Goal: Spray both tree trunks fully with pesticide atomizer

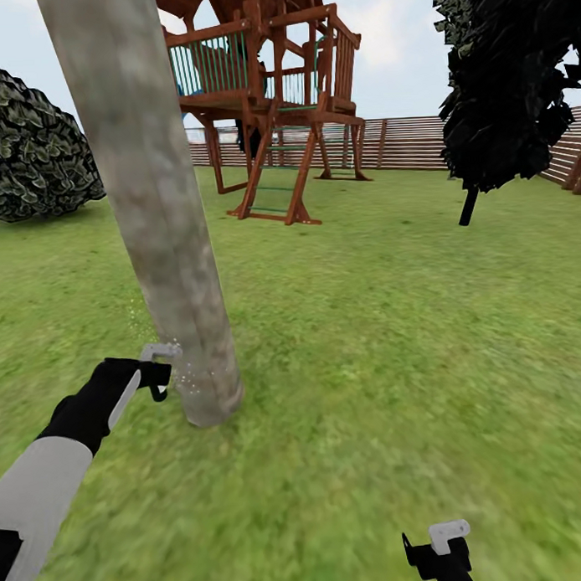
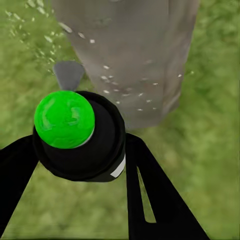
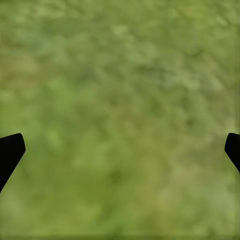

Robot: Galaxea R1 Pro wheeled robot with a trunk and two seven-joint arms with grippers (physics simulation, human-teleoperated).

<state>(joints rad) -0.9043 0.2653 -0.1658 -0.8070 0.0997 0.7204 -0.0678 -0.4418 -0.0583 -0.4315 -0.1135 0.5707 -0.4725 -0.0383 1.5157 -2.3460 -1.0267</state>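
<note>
Spraying is the step in hand here, by the look of it. Biggest thing first: the lawn (image 1: 393, 337) runs out to a slatted fence (image 1: 419, 142) at about 1 o'clock, with a wooden play tower (image 1: 271, 98) at 12. The tree trunk (image 1: 154, 211) stands close in at roughly 11 o'clock, thick and mottled grey, leaning a bit in the head view. A dark leafy tree (image 1: 505, 82) sits off at 2 o'clock and a rounded bush (image 1: 30, 149) at 10.

The left gripper (image 1: 155, 375) is low down just beside the trunk's base, at about 9 o'clock from it. In the left wrist view its fingers (image 2: 150, 190) are closed in around the pesticide atomizer (image 2: 80, 135), a dark body with a green cap and a grey nozzle pointing at the bark. Pale flecks hang in the air around the nozzle and over the trunk, so I'd say mist is coming out.

The right gripper (image 1: 438, 553) hangs at 5 o'clock over bare grass, jaws spread wide, holding nothing.

Next move, my guess: only the bottom of the trunk is in the spray line, so the nozzle needs sweeping upward and round the far side. Can't tell how much bark counts as covered.
</note>
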